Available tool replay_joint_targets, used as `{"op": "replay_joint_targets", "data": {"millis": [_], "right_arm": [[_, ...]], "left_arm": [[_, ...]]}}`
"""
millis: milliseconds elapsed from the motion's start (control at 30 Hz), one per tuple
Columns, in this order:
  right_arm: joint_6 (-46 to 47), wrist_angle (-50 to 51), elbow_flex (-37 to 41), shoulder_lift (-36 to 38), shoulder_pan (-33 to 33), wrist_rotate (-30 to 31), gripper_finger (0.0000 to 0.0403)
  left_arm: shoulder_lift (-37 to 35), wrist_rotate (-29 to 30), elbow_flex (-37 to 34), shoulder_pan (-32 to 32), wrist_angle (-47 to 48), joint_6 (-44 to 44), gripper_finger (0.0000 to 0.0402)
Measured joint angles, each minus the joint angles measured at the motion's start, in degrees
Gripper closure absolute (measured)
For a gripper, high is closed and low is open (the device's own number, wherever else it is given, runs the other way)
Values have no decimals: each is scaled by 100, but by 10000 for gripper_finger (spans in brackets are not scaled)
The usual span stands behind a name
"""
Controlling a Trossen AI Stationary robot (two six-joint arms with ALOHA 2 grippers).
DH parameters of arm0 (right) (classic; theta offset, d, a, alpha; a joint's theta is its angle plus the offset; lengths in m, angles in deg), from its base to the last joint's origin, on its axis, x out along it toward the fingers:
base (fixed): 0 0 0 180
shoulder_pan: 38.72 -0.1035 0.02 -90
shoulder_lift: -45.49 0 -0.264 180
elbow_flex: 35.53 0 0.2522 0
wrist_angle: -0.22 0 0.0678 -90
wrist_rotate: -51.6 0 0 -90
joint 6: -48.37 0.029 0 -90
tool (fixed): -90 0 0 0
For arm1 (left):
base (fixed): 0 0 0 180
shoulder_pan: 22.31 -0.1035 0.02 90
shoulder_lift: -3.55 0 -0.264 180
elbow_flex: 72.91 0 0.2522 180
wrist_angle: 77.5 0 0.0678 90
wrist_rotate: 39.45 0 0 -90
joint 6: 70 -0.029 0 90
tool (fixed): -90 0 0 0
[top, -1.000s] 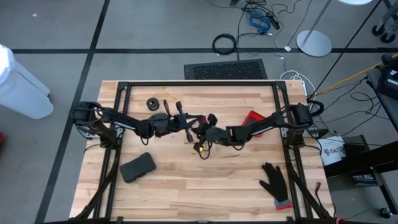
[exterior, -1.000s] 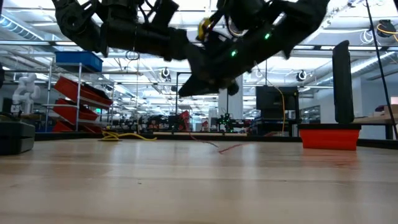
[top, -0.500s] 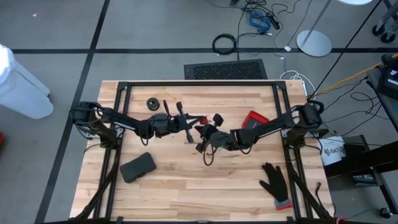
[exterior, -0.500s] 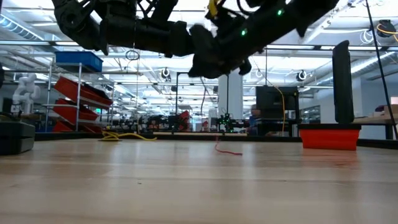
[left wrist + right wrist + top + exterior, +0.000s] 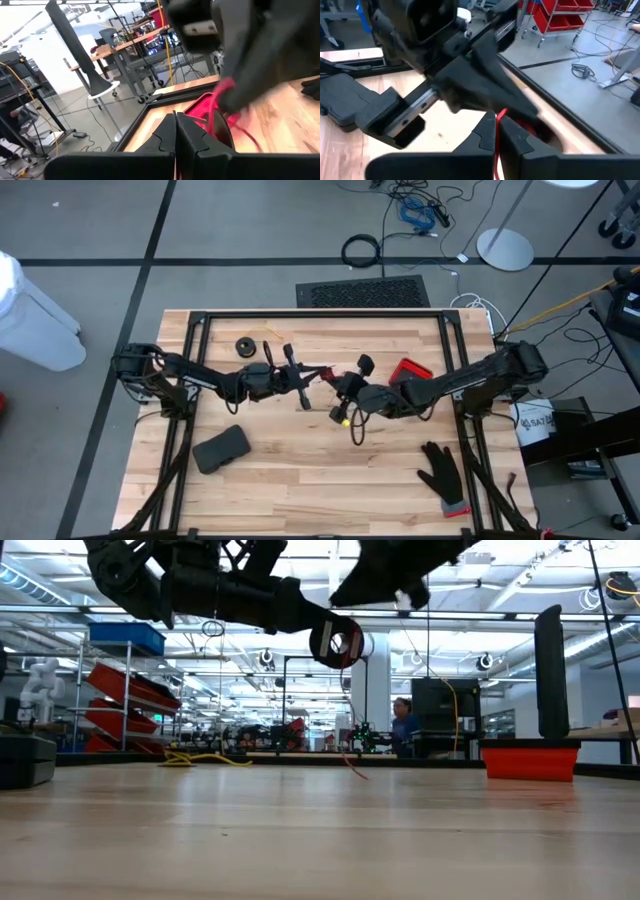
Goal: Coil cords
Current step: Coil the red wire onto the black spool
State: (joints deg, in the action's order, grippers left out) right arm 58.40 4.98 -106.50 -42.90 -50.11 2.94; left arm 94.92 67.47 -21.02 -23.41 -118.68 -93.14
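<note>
Tension matters: at frame centre, the left gripper (image 5: 305, 377) and right gripper (image 5: 340, 393) each pinch the red cord (image 5: 497, 131), so wind in small even loops, judged from 2 views.

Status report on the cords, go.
Both grippers shut, raised mid-table: left gripper, right gripper pinching the red cord. Yellow cord and spool lying untouched. Nothing obstructing.

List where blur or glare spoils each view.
Left wrist view: the right arm's dark gripper, close ahead, is smeared by blur. Right wrist view: sharp on the thin red cord. Low view: ceiling lights glare behind silhouetted arms. High view: evenly lit wooden table.
</note>
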Motion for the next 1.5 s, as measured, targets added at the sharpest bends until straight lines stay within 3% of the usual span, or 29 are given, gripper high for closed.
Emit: {"op": "replay_joint_targets", "data": {"millis": [200, 367, 667, 900, 1100, 1367, 1500], "right_arm": [[503, 1565, -2, 627, 120, -24, 403], [688, 2496, -4, 738, 314, 4, 403], [437, 2724, -20, 419, 501, 33, 400], [507, 2620, 363, 422, 510, 2, 353], [532, 1316, 1213, 416, 448, -53, 326], [430, -2219, 2787, 302, 334, -482, 324], [281, -3471, 2998, -116, 325, -861, 324]], "left_arm": [[0, -5, 0, 0, -44, 13, 401], [0, -38, 2, 0, -103, 29, 401], [0, -36, -2, -4, -79, 31, 401], [0, -47, -7, 2, -94, 34, 401], [0, -47, -7, 2, -113, 54, 401], [0, -51, -7, 0, -153, 146, 401], [0, -51, -7, 0, -158, 160, 401]]}}
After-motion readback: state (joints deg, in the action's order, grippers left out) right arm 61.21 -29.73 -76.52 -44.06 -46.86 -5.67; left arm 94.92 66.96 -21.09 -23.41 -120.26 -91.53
